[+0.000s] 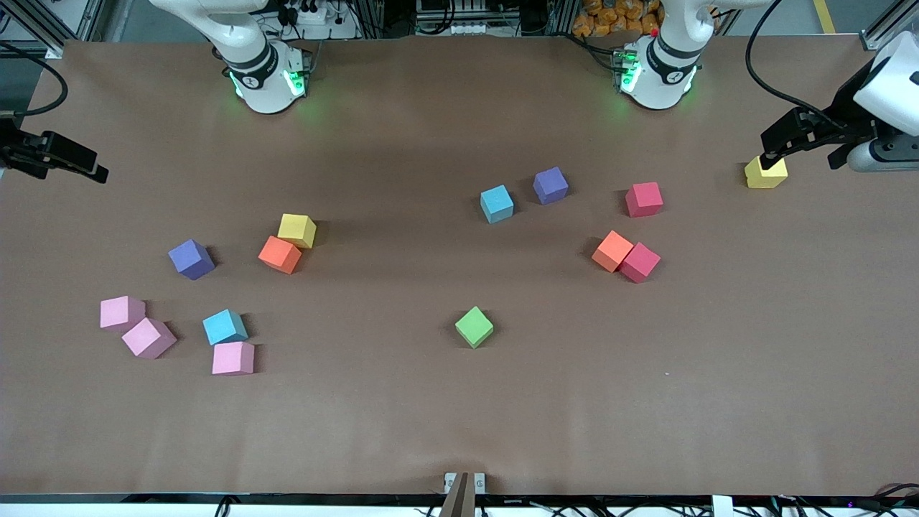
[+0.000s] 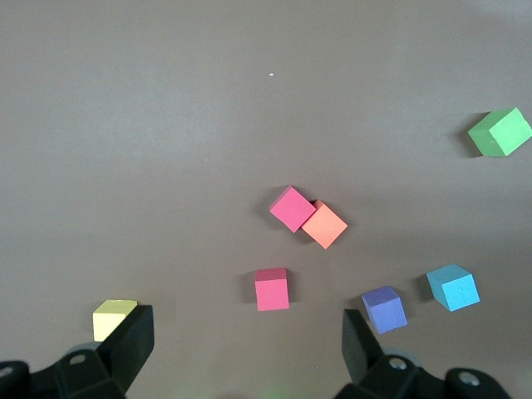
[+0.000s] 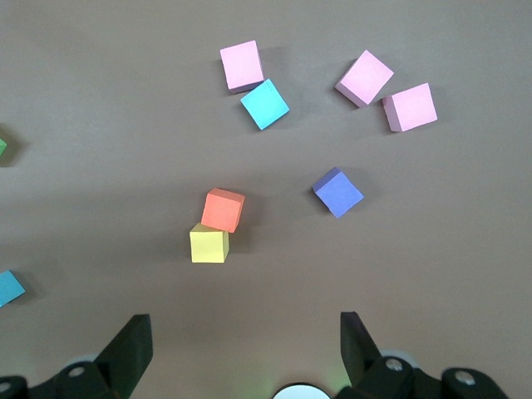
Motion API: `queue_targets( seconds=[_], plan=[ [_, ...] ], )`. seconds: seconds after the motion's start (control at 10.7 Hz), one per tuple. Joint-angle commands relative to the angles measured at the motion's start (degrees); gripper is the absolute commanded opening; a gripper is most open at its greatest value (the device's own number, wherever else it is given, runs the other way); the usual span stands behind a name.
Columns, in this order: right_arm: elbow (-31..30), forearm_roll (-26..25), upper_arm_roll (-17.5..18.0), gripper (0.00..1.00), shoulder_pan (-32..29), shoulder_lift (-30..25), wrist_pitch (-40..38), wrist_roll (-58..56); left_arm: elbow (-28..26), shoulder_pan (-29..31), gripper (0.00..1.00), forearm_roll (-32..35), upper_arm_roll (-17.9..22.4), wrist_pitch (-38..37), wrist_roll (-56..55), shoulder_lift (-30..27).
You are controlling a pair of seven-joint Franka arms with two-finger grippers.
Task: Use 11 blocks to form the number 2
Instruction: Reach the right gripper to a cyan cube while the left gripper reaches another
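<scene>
- On the brown table, scattered blocks, none stacked, no digit formed.
- Nearest the front camera: pink block touching the corner of light blue block; two more pink blocks touching each other toward the right arm's end.
- Alone near mid-table: green block.
- Farther back: purple block; orange block against yellow block; toward the left arm's end, orange block pressed to red block.
- Farther still: light blue block, purple block, red block, each apart.
- Matte cubes, equal in size, most turned at odd angles.
- Left gripper raised over the left arm's end of the table, fingers spread wide, holding nothing; yellow block partly hidden under it.
- Right gripper hovering at the right arm's end, fingers wide apart, empty.
</scene>
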Motion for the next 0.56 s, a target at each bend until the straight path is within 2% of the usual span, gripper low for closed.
queue_targets(
  seconds=[0.0, 0.38, 0.47],
  plan=[
    [1.47, 0.13, 0.26, 1.0, -0.21, 0.48, -1.2, 0.26, -0.94, -0.1, 1.0, -0.29, 0.4, 0.84, 0.46, -0.66],
    [1.48, 0.31, 0.34, 1.0, 0.05, 1.44, -0.5, 0.35, -2.6, -0.54, 1.0, -1.17, -0.12, 0.84, -0.58, -0.05],
    [1.21, 0.92, 0.43, 1.0, 0.57, 2.75, -0.32, 0.35, -4.18, -0.8, 1.0, -1.26, -2.13, 1.71, -1.63, -0.05]
  ],
)
